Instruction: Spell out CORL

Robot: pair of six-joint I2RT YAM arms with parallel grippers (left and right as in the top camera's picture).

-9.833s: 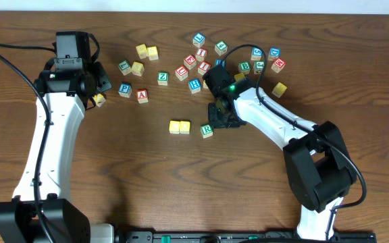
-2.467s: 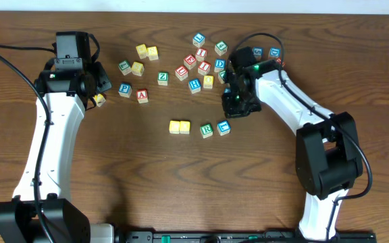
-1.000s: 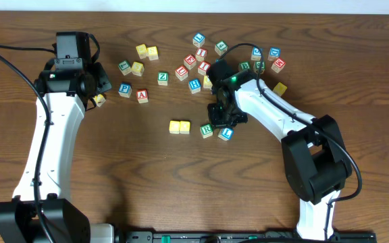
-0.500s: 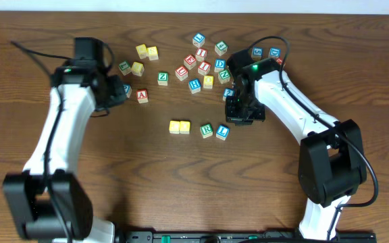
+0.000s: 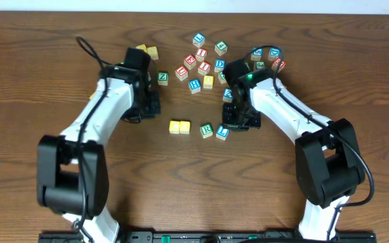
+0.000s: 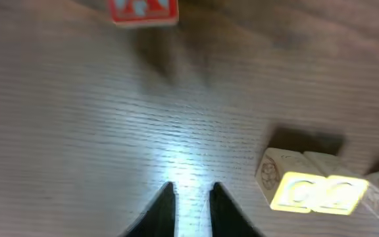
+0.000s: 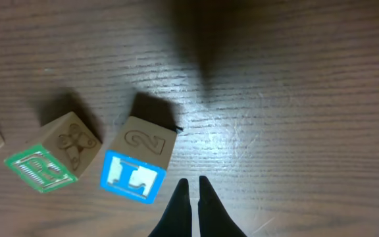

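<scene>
Two yellow letter cubes [image 5: 179, 126], the green R cube [image 5: 206, 130] and the blue L cube [image 5: 222, 132] lie in a row mid-table. My right gripper [image 5: 239, 121] is shut and empty, just right of the L cube. In the right wrist view its fingertips [image 7: 194, 181] sit beside the L cube [image 7: 131, 174], with the R cube [image 7: 41, 170] further left. My left gripper [image 5: 150, 111] hangs left of the yellow cubes. In the left wrist view [image 6: 193, 189] its jaws stand nearly closed with nothing between them, and the yellow cubes [image 6: 318, 194] lie to the right.
Several loose letter cubes [image 5: 204, 57] are scattered at the back, between the two arms. A red A cube [image 6: 143, 10] lies ahead of the left gripper. Bare wood shows in front of the row.
The L cube has come to lie beside the R cube and my right gripper has drawn back from it. My left arm has swung right, from the far left toward the yellow cubes.
</scene>
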